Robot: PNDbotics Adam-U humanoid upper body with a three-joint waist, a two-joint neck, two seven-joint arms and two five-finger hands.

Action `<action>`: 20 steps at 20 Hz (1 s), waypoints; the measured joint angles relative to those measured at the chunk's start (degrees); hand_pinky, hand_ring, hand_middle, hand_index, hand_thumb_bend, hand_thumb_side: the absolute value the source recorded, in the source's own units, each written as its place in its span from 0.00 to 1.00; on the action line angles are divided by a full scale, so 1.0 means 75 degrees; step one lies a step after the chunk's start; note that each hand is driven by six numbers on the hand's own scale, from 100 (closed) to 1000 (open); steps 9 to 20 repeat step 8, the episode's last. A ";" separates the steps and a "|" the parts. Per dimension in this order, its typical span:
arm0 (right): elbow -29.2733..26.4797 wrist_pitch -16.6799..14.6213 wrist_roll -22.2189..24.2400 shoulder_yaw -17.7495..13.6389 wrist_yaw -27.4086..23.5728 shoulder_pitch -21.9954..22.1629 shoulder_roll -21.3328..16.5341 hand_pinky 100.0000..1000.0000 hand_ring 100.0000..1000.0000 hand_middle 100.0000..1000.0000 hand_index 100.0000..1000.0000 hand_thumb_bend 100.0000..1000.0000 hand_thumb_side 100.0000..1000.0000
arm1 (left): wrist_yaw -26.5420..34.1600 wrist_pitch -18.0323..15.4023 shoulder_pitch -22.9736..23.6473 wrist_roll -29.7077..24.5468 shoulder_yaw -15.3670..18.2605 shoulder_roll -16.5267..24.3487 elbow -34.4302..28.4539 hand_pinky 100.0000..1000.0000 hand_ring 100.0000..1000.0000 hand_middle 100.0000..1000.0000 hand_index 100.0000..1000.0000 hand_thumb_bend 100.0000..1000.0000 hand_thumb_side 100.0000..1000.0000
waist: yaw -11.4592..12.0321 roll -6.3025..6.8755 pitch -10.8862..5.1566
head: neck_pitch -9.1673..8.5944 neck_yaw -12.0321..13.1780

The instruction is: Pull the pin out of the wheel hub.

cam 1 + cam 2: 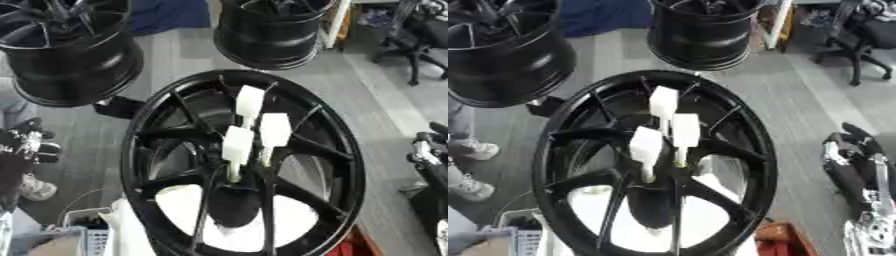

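Three white block-headed pins (238,145) are seen standing upright — long axes vertical, heads up — in the centre of a black spoked alloy wheel hub (341,150). The right hand (852,165) is held apart at the right edge, fingers apparently relaxed; the left hand (26,145) is partly visible at the left edge, also apart from the wheel.

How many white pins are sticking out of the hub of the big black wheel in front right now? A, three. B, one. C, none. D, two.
A: three white pins stand clustered at the centre of the black wheel, each with a thick, block-shaped white head on a thin stem, and no hand touches them.
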 measured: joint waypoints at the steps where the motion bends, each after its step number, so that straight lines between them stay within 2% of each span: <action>1: 0.0000 0.0001 0.0011 0.0000 -0.0015 0.0001 0.0000 0.52 0.42 0.62 0.78 0.00 0.22 | 0.0000 -0.0003 0.0000 -0.0005 -0.0003 -0.0001 0.0000 0.53 0.53 0.59 0.85 0.00 0.51 | 0.0000 -0.0001 0.0000 | 0.0000 0.0000; 8: 0.0003 0.0008 0.0049 0.0001 -0.0073 0.0003 0.0000 0.52 0.41 0.61 0.78 0.00 0.22 | 0.0000 0.0003 0.0000 -0.0017 -0.0004 -0.0046 0.0000 0.53 0.53 0.59 0.85 0.00 0.52 | 0.0008 -0.0001 -0.0001 | 0.0000 0.0177; 20: 0.0003 0.0008 0.0049 0.0001 -0.0073 0.0003 0.0000 0.52 0.41 0.61 0.78 0.00 0.22 | 0.0000 0.0003 0.0000 -0.0017 -0.0004 -0.0046 0.0000 0.53 0.53 0.59 0.85 0.00 0.52 | 0.0008 -0.0001 -0.0001 | 0.0000 0.0177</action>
